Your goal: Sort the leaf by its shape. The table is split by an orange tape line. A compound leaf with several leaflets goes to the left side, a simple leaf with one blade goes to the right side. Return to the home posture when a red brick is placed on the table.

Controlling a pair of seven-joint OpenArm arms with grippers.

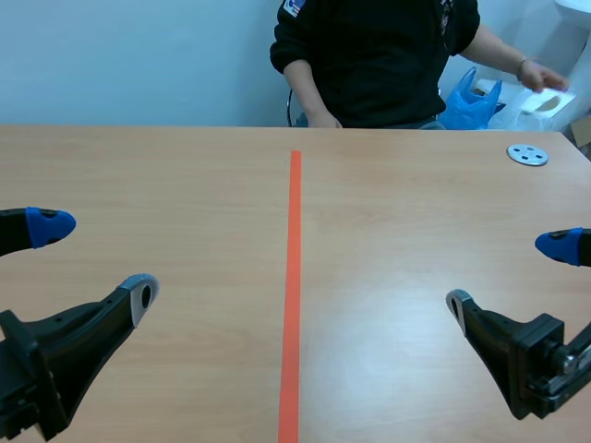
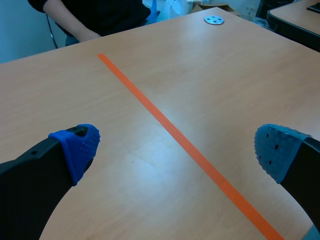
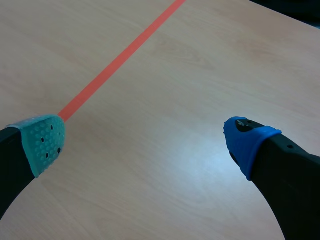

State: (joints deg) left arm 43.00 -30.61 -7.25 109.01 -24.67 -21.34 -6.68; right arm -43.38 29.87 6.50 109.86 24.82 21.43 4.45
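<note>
No leaf and no red brick show in any view. My left gripper [image 1: 92,258] hangs open low over the table's left half, nothing between its blue pads [image 2: 77,147]. My right gripper [image 1: 512,272] is open over the right half, also holding nothing, with its pads [image 3: 42,142] wide apart. The orange tape line [image 1: 294,277] runs down the middle of the wooden table [image 1: 185,185] between the two grippers; it also crosses the left wrist view [image 2: 175,135] and the right wrist view [image 3: 115,65].
A person in a black top [image 1: 369,55] sits across the table, one hand [image 1: 545,78] stretched off to the far right beside a blue bag [image 1: 471,101]. A small round metal disc [image 1: 527,154] lies near the far right corner, also seen in the left wrist view [image 2: 214,20].
</note>
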